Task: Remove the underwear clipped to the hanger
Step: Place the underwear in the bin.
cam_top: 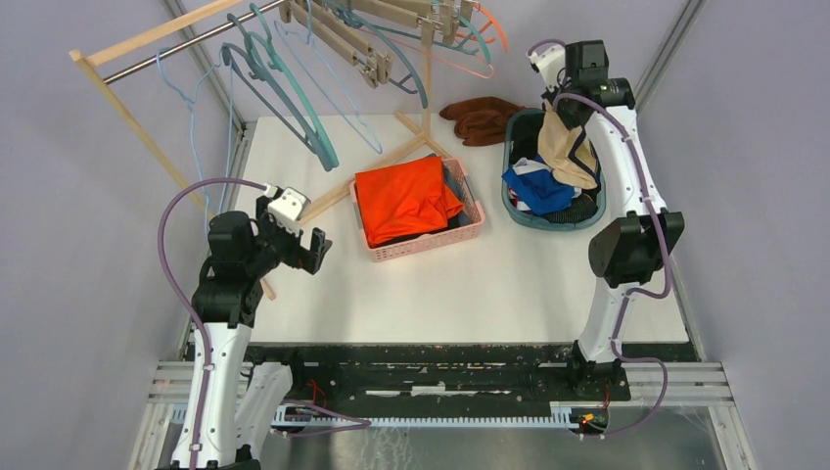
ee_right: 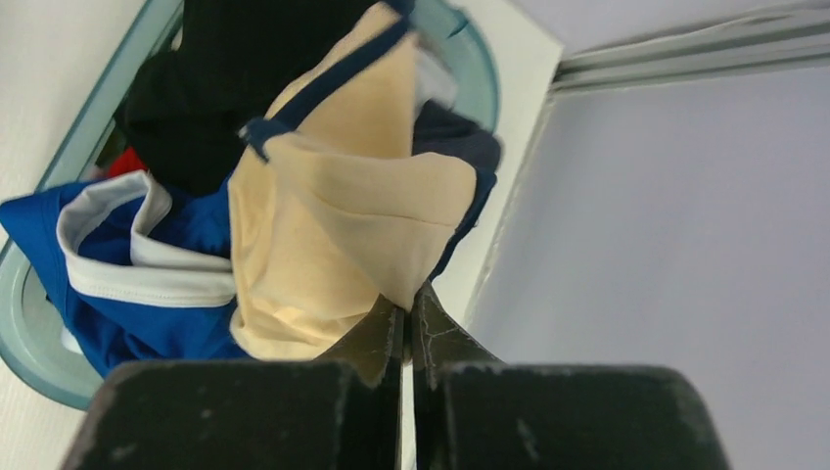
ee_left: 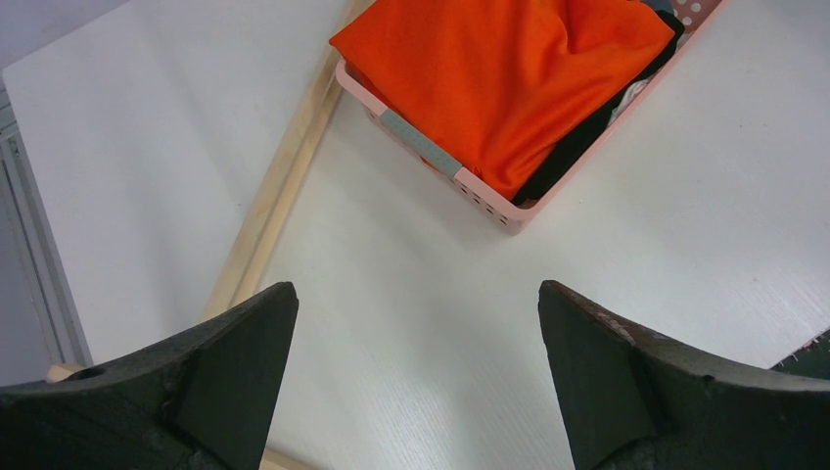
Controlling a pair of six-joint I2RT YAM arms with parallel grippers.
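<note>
Beige underwear [ee_right: 333, 225] with navy trim hangs from my right gripper [ee_right: 406, 299], which is shut on a pinch of its fabric. In the top view the beige underwear [cam_top: 568, 147] dangles over the teal basket [cam_top: 511, 132] at the back right. Blue-and-white underwear [cam_top: 536, 186] and dark pieces lie in that basket; the blue underwear [ee_right: 117, 284] shows at left in the right wrist view. My left gripper [ee_left: 419, 323] stands wide open over bare table, far left, with nothing between its fingers. The hangers [cam_top: 372, 44] hang on the rack at the back.
A pink basket [cam_top: 468, 230] holding an orange garment [cam_top: 403, 199] sits mid-table. A brown cloth [cam_top: 482, 119] lies to the left of the teal basket, by its back left corner. The wooden rack's legs [cam_top: 362, 174] cross the table's back left. A grey wall stands close to the right of the teal basket.
</note>
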